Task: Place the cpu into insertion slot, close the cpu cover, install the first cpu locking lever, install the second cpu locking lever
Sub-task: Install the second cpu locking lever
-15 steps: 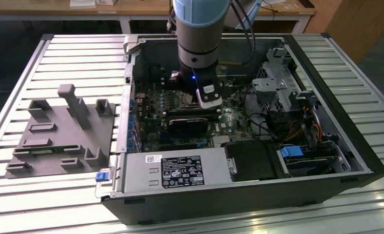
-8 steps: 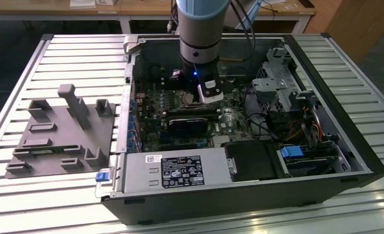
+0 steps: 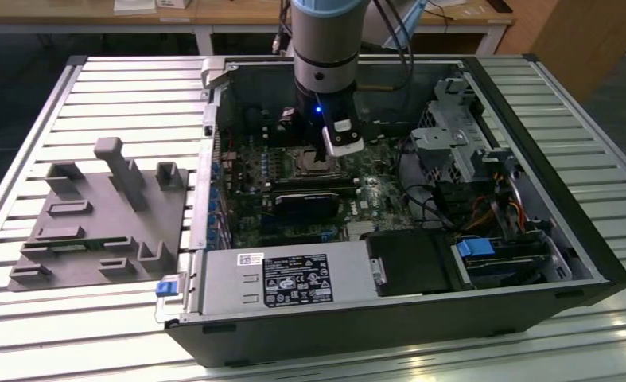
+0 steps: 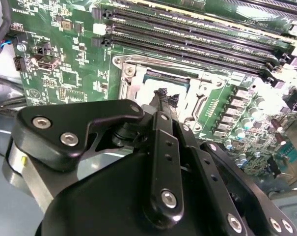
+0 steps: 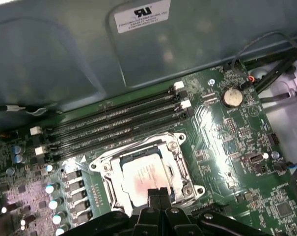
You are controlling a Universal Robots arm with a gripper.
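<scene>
The arm stands over the open computer case (image 3: pixel 567 239) on the slatted worktop (image 3: pixel 36 119), its claw (image 5: pixel 158 192) lowered onto the socket area in the middle of the exterior view. In the first wrist view the cpu (image 5: pixel 142 175) lies low and centre in the frame, already seated in the insertion slot (image 5: pixel 180 169), its dull metal top showing through the window of the cpu cover (image 5: pixel 111 162), which appears to lie flat around it. The claw's fingertips (image 5: pixel 153 192) are pressed together with no gap between them and hold nothing — they rest at or just above the chip's near edge. The second wrist view shows the same closed tips reaching the socket at mid-frame, with the memory slots (image 4: pixel 197 34) running across the upper part. The likely risk is a narrow closed tip sliding off the thin springy metal at the socket's rim: it could skid onto the chip's top or the small parts on the green motherboard (image 5: pixel 236 132) just beside the socket. Too much downward force on the cover — if the chip sits even slightly askew — might harm the socket beneath. Whether either locking lever is latched cannot be told.
</scene>
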